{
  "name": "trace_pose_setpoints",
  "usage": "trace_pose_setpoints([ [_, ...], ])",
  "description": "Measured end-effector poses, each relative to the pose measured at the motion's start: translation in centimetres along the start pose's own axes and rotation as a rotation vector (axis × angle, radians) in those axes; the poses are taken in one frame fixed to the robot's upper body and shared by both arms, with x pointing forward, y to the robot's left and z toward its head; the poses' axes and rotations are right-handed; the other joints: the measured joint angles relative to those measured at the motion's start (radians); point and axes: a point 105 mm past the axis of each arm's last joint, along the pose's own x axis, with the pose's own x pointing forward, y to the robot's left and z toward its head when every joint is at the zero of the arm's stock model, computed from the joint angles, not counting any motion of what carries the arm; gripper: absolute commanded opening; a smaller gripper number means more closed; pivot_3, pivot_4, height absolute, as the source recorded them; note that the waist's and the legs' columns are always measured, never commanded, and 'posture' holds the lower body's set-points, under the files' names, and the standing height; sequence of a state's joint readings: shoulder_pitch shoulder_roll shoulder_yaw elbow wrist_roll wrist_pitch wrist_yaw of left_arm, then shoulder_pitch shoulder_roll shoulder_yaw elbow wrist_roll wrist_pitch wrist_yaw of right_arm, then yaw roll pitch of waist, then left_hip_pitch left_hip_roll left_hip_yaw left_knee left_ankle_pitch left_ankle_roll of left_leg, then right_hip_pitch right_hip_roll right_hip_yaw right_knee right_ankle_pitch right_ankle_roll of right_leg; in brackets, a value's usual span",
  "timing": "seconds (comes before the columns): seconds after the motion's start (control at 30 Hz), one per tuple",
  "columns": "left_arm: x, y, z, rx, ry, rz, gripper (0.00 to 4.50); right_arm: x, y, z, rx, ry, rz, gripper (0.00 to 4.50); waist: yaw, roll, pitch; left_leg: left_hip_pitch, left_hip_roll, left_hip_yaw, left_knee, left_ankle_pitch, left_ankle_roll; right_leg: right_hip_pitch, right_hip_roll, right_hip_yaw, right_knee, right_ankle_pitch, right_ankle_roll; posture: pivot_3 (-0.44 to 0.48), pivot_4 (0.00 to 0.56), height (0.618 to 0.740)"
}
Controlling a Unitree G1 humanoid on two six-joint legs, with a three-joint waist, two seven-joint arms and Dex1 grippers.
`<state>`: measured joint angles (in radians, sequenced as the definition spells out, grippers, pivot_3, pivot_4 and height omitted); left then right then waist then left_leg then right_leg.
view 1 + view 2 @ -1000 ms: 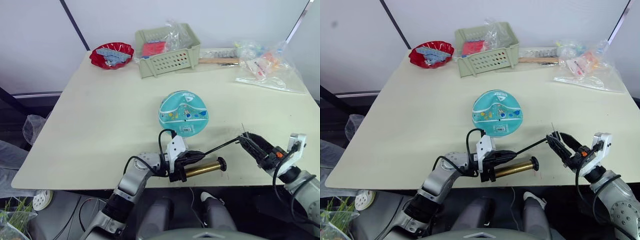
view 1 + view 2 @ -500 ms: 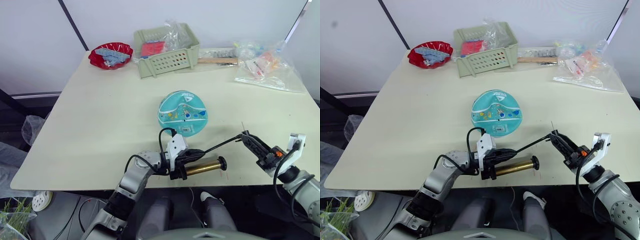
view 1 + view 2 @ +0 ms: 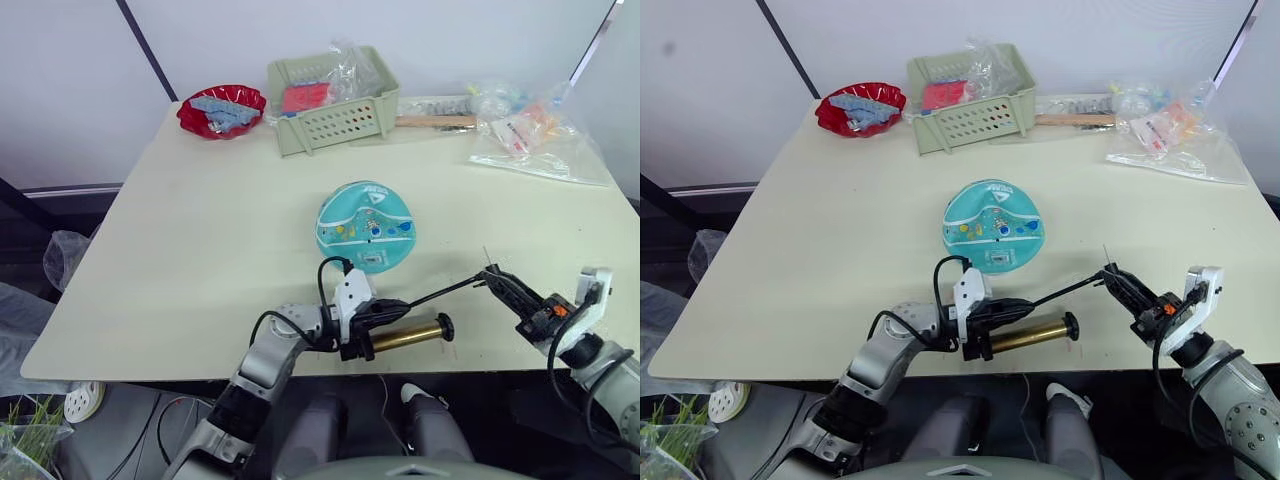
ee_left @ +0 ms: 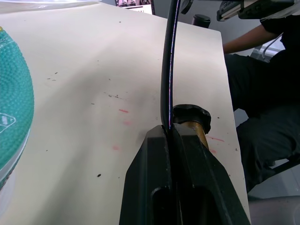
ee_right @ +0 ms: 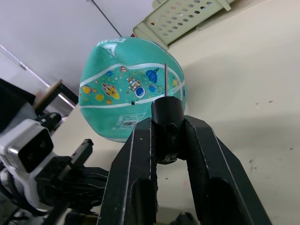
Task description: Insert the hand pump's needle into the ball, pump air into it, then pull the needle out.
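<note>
1. Pale cream worktop (image 3: 200,240) runs up to a white wall, with a red bowl (image 3: 223,109), a green slotted basket (image 3: 333,100) and clear plastic bags (image 3: 530,135) along its far edge.
2. At mid-worktop sits the ball (image 3: 366,226): teal rubber, white stripes, small cartoon prints, a white triangle logo near its top, and a slightly flattened look.
3. Near the front edge the hand pump (image 3: 408,335) lies flat, a slim gold-bronze cylinder with black end caps.
4. Left tool (image 3: 372,322) is clamped on the thin black hose (image 3: 440,291), above the pump.
5. Right tool (image 5: 166,140) is closed on the hose's black tip, well to the right of the pump.
6. Above that tip the needle (image 5: 166,79), a thin metal pin, stands clear of the ball and apart from it.
</note>
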<state>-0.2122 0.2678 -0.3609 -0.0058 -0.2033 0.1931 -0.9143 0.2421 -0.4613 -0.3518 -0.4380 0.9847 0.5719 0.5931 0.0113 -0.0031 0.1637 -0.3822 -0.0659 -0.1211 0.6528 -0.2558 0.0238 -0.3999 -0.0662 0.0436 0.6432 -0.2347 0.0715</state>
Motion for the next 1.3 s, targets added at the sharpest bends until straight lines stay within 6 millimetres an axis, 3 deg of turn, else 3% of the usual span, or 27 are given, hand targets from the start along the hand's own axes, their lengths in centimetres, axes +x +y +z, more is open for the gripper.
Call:
trace_pose_setpoints([
  [0.07, -0.3, 0.2, 0.0, -0.003, 0.002, 0.005, 1.32, 0.0, -0.2, 0.2, -0.041, -0.004, -0.006, 0.33, -0.001, 0.000, 0.000, 0.000, 0.000, 0.000, 0.000, 0.000, 0.000, 0.000, 0.000, 0.000, 0.000, 0.000, 0.000, 0.000, 0.150, 0.740],
  [0.27, -2.2, 1.0, -0.5, -0.014, 0.024, 0.025, 4.26, 0.0, -0.7, 0.8, -0.133, -0.002, -0.011, 0.33, 0.000, 0.000, 0.000, 0.000, 0.000, 0.000, 0.000, 0.000, 0.000, 0.000, 0.000, 0.000, 0.000, 0.000, 0.000, 0.000, 0.150, 0.740],
  [0.3, -2.6, 0.8, -0.7, -0.024, 0.029, 0.021, 4.45, -0.1, -0.8, 1.1, -0.157, 0.001, -0.005, 0.33, 0.000, 0.000, 0.000, 0.000, 0.000, 0.000, 0.000, 0.000, 0.000, 0.000, 0.000, 0.000, 0.000, 0.000, 0.000, 0.000, 0.150, 0.740],
  [0.5, -5.1, 1.5, 0.3, -0.009, 0.005, 0.046, 4.45, -0.7, -0.9, 2.7, -0.299, 0.034, 0.020, 0.33, 0.000, 0.000, 0.000, 0.000, 0.001, 0.000, 0.000, 0.000, 0.000, -0.001, 0.000, 0.000, 0.000, 0.000, 0.000, 0.000, 0.150, 0.740],
  [0.73, -7.2, 1.7, 1.8, 0.031, -0.025, 0.075, 4.45, -1.2, 0.3, 3.5, -0.521, 0.082, 0.146, 0.33, 0.000, 0.000, 0.000, -0.001, 0.001, 0.000, 0.000, 0.000, 0.000, -0.001, 0.000, 0.000, 0.000, 0.000, 0.000, 0.000, 0.150, 0.740],
  [0.93, -8.9, 3.7, 3.7, 0.108, -0.033, 0.192, 4.45, -1.5, 1.3, 3.7, -0.625, 0.106, 0.244, 0.33, 0.001, 0.000, 0.001, -0.001, 0.001, 0.000, 0.000, 0.000, 0.000, -0.001, 0.000, 0.000, 0.000, 0.000, 0.000, 0.000, 0.150, 0.740],
  [1.1, -10.1, 6.0, 6.9, 0.161, -0.090, 0.297, 4.45, -1.6, 1.7, 3.8, -0.667, 0.120, 0.284, 0.33, 0.002, -0.001, 0.001, -0.001, 0.001, 0.000, 0.000, 0.000, 0.000, -0.001, 0.000, 0.000, 0.000, 0.000, 0.000, 0.000, 0.150, 0.740],
  [1.3, -10.3, 7.5, 9.3, 0.216, -0.102, 0.359, 4.45, -1.6, 1.7, 3.8, -0.676, 0.126, 0.281, 0.33, 0.002, -0.001, 0.001, -0.001, 0.000, 0.000, 0.000, 0.000, 0.000, -0.001, 0.000, 0.000, 0.000, 0.000, 0.000, 0.000, 0.150, 0.740],
])
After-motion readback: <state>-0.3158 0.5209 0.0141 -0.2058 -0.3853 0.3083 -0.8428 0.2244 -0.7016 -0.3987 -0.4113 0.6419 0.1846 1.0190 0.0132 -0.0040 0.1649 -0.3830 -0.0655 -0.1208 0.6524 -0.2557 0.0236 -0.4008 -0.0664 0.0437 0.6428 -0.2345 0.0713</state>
